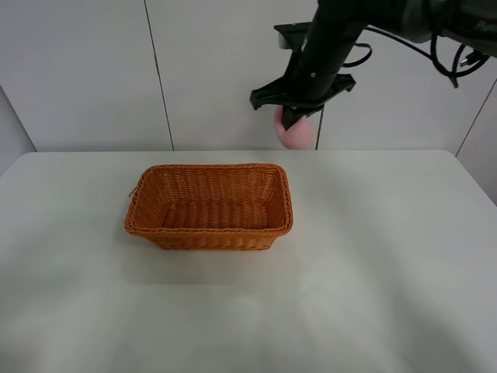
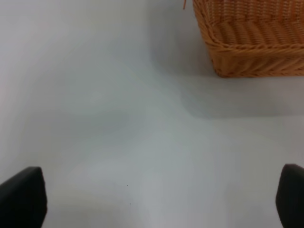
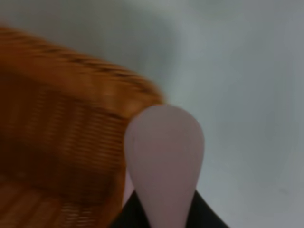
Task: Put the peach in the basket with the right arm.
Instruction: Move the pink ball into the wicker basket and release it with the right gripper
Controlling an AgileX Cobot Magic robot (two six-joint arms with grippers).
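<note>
The right gripper (image 1: 300, 120) pinched the peach (image 1: 295, 137) in the air near the far right corner of the basket (image 1: 208, 168), while the left gripper (image 2: 156, 198) hung with fingers spread wide over the table (image 2: 118, 118).

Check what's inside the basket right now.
Only bare woven floor shows inside the basket; no object in it. The peach is held up in the jaws of the right arm, not in the basket. The near wall's inner face is hidden by the rim.

The right arm (image 1: 330, 47) angles down from high up, the right gripper (image 1: 301, 122) clamped on the peach (image 1: 295, 137); the left gripper (image 2: 156, 195) points nearer level than straight down, fingers (image 2: 21, 198) spread wide.
</note>
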